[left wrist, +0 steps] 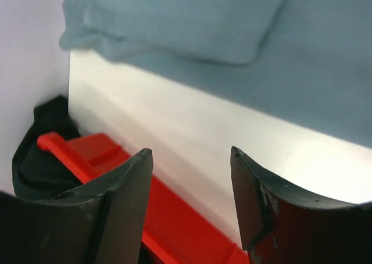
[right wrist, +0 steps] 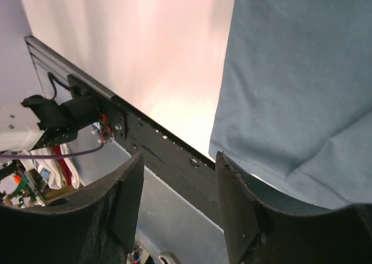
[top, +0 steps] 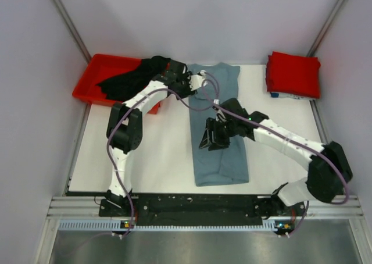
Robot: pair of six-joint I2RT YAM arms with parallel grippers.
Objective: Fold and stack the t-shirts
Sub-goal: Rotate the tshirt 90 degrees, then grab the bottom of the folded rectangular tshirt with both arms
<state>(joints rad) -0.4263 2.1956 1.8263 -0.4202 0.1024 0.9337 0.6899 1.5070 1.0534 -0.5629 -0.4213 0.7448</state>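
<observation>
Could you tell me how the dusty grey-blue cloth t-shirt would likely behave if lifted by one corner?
The dusty grey-blue cloth t-shirt probably flops: it lies flat with soft creases, so the rest would sag and trail. It looks thin, so likely light. It might slide on the smooth white table.

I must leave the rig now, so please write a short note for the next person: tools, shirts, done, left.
Left tool: open, empty, near the far left edge of the grey-blue t-shirt.
Right tool: open, empty, over that shirt's left edge, midway along.
Done: red t-shirt folded at the far right corner; grey-blue one folded into a long strip.
Left: fold the strip shorter and stack it; black t-shirt lies crumpled in the red bin.
</observation>
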